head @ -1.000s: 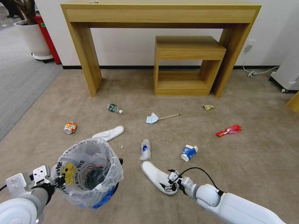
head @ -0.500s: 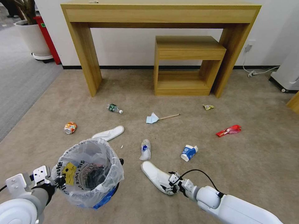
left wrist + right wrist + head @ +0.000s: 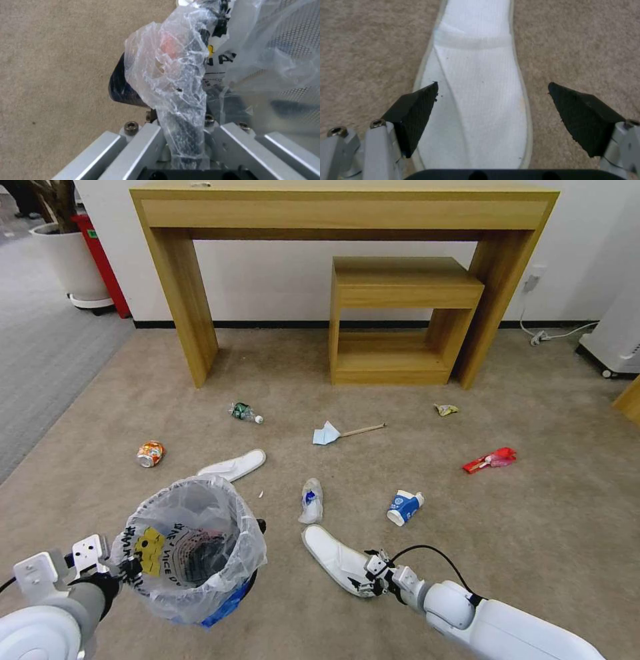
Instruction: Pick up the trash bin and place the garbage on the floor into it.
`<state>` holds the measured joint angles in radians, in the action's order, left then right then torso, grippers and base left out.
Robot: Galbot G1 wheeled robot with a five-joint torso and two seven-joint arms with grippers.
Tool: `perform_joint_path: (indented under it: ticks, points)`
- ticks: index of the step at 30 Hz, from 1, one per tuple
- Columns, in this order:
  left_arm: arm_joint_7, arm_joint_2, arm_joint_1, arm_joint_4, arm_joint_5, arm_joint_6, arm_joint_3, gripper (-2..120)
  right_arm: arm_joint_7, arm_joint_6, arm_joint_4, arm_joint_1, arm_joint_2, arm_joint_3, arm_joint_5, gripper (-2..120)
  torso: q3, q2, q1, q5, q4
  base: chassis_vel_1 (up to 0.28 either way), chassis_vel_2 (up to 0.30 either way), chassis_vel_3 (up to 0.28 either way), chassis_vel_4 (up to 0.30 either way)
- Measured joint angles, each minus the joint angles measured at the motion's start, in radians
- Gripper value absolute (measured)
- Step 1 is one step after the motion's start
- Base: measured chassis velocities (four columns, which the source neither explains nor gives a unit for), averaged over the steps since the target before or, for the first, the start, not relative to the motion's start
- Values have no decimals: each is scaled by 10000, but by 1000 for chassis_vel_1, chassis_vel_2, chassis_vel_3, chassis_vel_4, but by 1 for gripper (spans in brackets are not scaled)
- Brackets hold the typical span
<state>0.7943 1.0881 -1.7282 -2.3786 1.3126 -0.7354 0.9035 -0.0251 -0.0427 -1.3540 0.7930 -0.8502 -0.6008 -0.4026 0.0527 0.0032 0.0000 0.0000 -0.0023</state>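
The trash bin [image 3: 193, 550] is held off the floor [image 3: 533, 527], its rim clamped in the left gripper [image 3: 127, 569]. Right gripper [image 3: 491, 110] jaws straddle the near slipper [image 3: 476, 95], spread wide. Closure on it is required next.

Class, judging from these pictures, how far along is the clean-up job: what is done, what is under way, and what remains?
Done: the left pincer is shut on the rim of the trash bin, holding it. In hand: the right pincer is open over the near white slipper, not yet gripping. Left: the other slipper, orange can, bottle, paper cup, mask and red packet lie on the floor.
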Motion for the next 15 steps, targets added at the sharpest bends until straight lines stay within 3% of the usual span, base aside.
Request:
perform_joint_path:
  ticks: [15]
  points:
    - [-15,-11,56,-9,-23,0,-100,1,-15,222,512,-41,-149,34,48,84,0,0,0,-1,0,0,0,0,0]
